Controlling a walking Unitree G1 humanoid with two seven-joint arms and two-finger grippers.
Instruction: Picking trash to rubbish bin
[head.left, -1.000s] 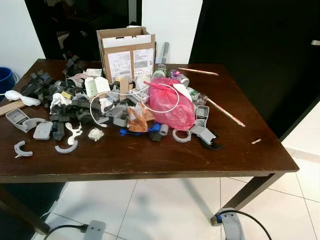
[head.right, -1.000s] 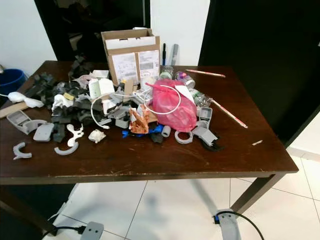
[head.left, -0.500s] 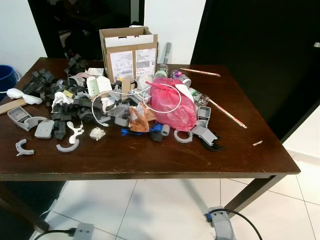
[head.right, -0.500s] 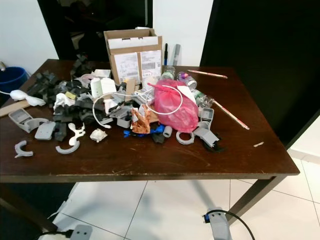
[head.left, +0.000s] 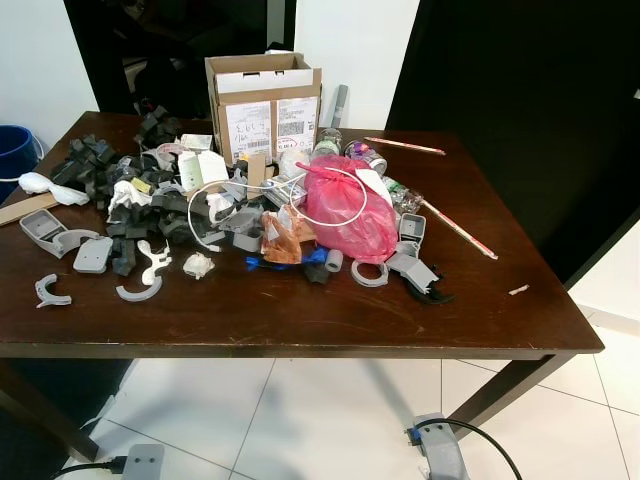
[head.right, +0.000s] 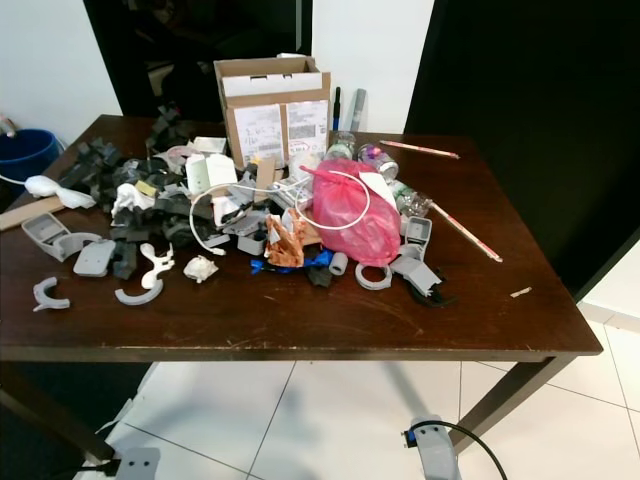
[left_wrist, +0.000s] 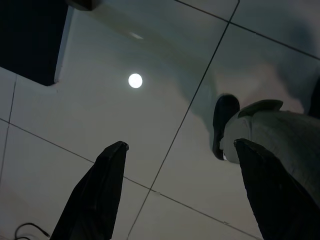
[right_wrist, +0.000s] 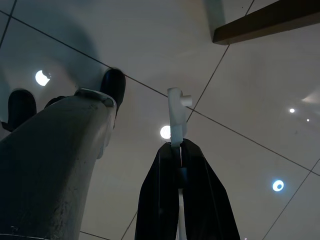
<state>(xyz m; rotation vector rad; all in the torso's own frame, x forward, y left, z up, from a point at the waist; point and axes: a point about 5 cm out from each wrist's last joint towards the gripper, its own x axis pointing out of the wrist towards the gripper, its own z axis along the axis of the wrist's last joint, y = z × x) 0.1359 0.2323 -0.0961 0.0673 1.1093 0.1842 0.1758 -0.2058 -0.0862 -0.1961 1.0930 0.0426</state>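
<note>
A heap of trash lies on the dark wooden table (head.left: 300, 310): a pink plastic bag (head.left: 345, 210), an orange wrapper (head.left: 282, 238), a crumpled white scrap (head.left: 198, 265), black foam bits (head.left: 90, 165) and grey plastic parts (head.left: 92, 255). Hanging low over the tiled floor, my right gripper (right_wrist: 179, 145) is shut on a thin white plastic piece (right_wrist: 176, 112). My left gripper (left_wrist: 181, 145) also hangs above the floor, open, with nothing between its fingers.
An open cardboard box (head.left: 262, 105) stands at the table's back. A blue bucket (head.left: 12, 155) sits on the floor beyond the table's left end. Thin sticks (head.left: 455, 228) lie on the right. The two grey parts with cables (head.left: 440, 455) above the white tiles by the front edge are my own arms.
The whole picture has drifted a little as the camera moved. Nothing on the table has moved.
</note>
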